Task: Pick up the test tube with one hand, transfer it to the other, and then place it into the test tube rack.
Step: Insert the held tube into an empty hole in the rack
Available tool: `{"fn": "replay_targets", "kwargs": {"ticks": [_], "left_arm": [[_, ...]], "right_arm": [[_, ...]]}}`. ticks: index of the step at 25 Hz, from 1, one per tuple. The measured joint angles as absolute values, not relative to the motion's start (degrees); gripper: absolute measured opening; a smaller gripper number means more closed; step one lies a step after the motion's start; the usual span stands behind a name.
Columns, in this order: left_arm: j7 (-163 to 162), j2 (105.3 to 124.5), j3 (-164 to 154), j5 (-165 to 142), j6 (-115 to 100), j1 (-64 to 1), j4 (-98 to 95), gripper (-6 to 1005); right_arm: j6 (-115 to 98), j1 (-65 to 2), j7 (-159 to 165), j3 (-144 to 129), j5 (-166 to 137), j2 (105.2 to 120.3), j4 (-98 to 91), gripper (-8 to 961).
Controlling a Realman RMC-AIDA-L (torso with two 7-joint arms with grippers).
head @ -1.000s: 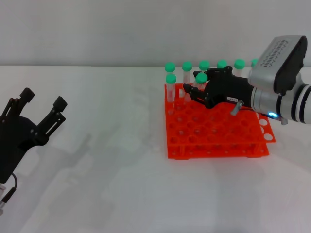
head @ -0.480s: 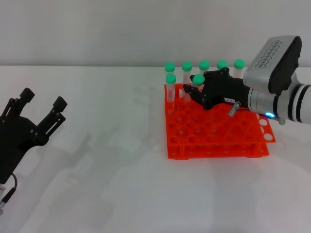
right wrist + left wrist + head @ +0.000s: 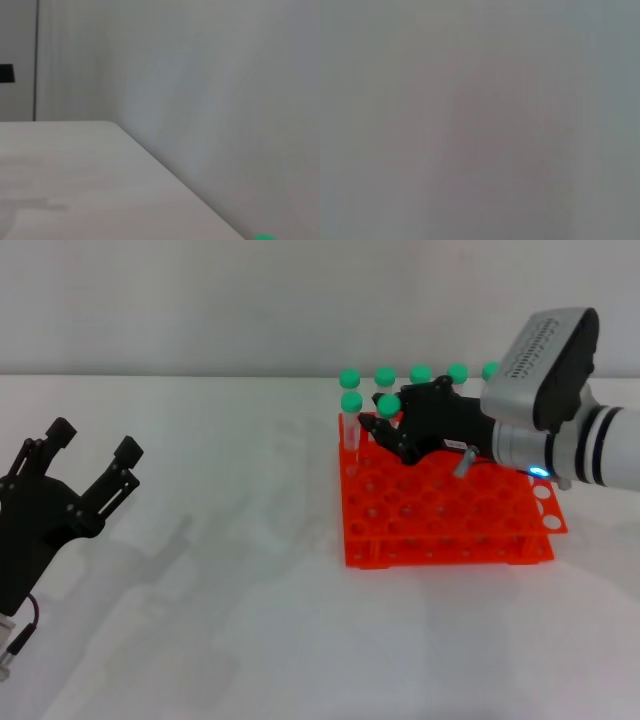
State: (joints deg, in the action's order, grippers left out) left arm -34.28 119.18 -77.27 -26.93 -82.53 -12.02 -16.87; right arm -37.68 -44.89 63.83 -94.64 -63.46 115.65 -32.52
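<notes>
From the head camera, the right gripper [image 3: 385, 432] reached in from the right over the back-left part of the test tube rack [image 3: 440, 508], its black fingers clenched around the test tube [image 3: 388, 410], whose green cap stood above the fingertips. The tube's clear body was mostly hidden by the fingers, so whether its tip had entered a hole could not be told. Just to the left stood another capped tube [image 3: 350, 420] at the rack's back-left corner, very close to the held one. Behind them ran a row of capped tubes [image 3: 420, 375] along the rack's far edge; the silver arm housing [image 3: 540, 360] covered the right end of that row. The rest of the rack's top plate showed open holes. The left gripper [image 3: 85, 480] hung at the far left over the white table [image 3: 230, 540], well apart from the rack, its fingers spread and holding nothing.

The left wrist camera showed only a featureless grey blur.

The right wrist camera showed the pale tabletop [image 3: 75, 185] meeting a grey wall [image 3: 200, 100], with a sliver of a green cap [image 3: 264, 237] at the picture's edge; no fingers appeared there.
</notes>
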Motion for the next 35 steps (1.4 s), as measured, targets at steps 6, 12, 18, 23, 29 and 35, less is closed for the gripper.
{"fn": "replay_targets", "kwargs": {"ticks": [6,12,18,23,29,35], "left_arm": [[-34.28,119.29,-77.52,-27.09,-82.65,-11.5,-16.87,893],[-34.25,119.36,-77.68,-27.37,-82.74,-11.45,-16.75,893],[-34.2,119.36,-77.75,-27.43,-82.75,-11.43,-16.34,893],[-34.19,119.36,-77.79,-28.05,-82.78,-11.76,-16.0,893],[-34.19,119.31,-77.71,-28.05,-82.81,-11.56,-15.99,893],[-34.19,119.27,-77.78,-28.05,-82.61,-12.03,-15.99,893]], "right_arm": [[-37.28,-46.46,63.81,-95.14,-63.46,115.85,-32.45,267],[-35.73,-48.1,63.58,-95.31,-63.45,116.0,-31.71,269],[-33.65,-51.07,63.12,-95.36,-63.17,116.12,-28.23,270],[-31.11,-52.22,62.74,-94.89,-62.78,116.21,-26.78,271],[-31.11,-51.39,62.71,-93.88,-61.38,116.08,-27.65,272],[-30.8,-50.29,62.68,-93.7,-61.34,116.04,-28.68,273]]}}
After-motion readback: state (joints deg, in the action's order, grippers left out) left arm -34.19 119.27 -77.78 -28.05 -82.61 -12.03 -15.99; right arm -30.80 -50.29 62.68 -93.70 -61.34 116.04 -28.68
